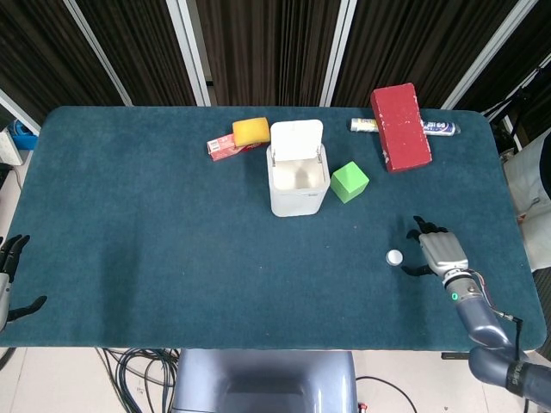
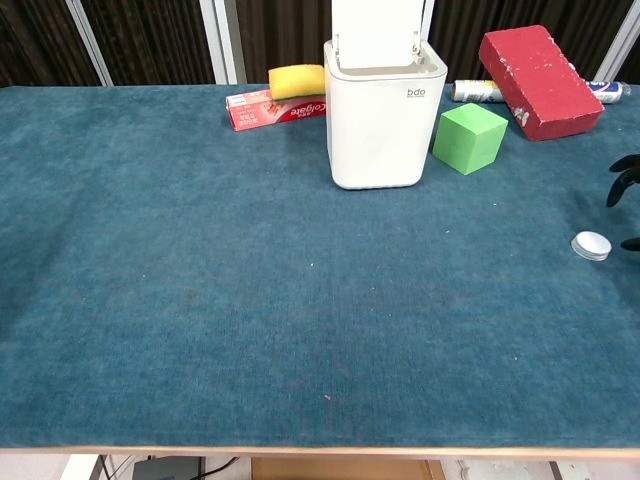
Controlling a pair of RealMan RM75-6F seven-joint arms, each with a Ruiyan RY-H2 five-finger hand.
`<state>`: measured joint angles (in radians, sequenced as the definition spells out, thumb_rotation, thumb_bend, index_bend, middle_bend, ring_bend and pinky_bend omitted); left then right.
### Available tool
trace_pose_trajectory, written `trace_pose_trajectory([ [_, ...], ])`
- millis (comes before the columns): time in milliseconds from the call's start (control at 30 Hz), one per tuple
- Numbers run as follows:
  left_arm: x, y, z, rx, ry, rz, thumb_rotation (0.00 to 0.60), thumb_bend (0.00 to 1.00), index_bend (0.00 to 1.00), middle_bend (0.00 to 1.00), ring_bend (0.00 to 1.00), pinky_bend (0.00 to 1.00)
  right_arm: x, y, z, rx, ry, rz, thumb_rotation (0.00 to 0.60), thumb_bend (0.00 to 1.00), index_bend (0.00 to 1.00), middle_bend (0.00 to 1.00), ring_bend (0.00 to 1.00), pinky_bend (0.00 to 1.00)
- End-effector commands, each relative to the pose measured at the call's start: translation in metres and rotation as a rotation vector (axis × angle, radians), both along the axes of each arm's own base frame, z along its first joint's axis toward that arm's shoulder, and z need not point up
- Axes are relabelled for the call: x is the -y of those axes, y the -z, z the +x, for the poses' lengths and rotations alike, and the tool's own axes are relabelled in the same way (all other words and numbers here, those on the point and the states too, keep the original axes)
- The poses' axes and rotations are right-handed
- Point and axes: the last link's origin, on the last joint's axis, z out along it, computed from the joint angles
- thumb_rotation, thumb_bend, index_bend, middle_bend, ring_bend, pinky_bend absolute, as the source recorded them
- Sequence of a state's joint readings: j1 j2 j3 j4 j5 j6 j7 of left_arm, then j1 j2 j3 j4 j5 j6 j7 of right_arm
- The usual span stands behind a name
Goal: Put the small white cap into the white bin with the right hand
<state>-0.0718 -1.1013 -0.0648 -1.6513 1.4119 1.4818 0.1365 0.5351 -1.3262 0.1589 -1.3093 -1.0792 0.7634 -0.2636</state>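
The small white cap (image 1: pixel 394 256) lies flat on the blue table, right of centre; it also shows at the right edge in the chest view as the cap (image 2: pixel 591 245). My right hand (image 1: pixel 437 249) hovers just right of it, fingers spread, holding nothing; only its dark fingertips (image 2: pixel 625 175) enter the chest view. The white bin (image 1: pixel 297 178) stands upright at the back centre with its lid flipped up, also seen as the bin (image 2: pixel 384 110). My left hand (image 1: pixel 9 280) rests off the table's near left corner, fingers apart and empty.
A green cube (image 1: pixel 349 181) sits right beside the bin. A red brick (image 1: pixel 399 126) lies over a tube (image 1: pixel 441 128) at the back right. A yellow sponge (image 1: pixel 250 131) and a red toothpaste box (image 1: pixel 225 147) lie left of the bin.
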Motion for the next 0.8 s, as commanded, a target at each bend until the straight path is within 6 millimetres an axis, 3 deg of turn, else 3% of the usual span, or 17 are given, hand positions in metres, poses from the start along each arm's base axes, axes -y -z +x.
trace_pose_trajectory([
  [33,0.0,0.0,0.0,0.002,0.0,-0.001,0.6,0.15,0.12,0.15,0.07,0.05,0.003,0.008,0.0,-0.007,0.002,0.009,0.6,0.12,0.3,0.08,0.12,0.22],
  [800,0.0,0.0,-0.001,-0.005,-0.005,-0.002,0.6,0.15,0.12,0.15,0.07,0.05,0.006,0.034,0.001,0.006,-0.024,0.007,0.6,0.13,0.43,0.08,0.12,0.22],
])
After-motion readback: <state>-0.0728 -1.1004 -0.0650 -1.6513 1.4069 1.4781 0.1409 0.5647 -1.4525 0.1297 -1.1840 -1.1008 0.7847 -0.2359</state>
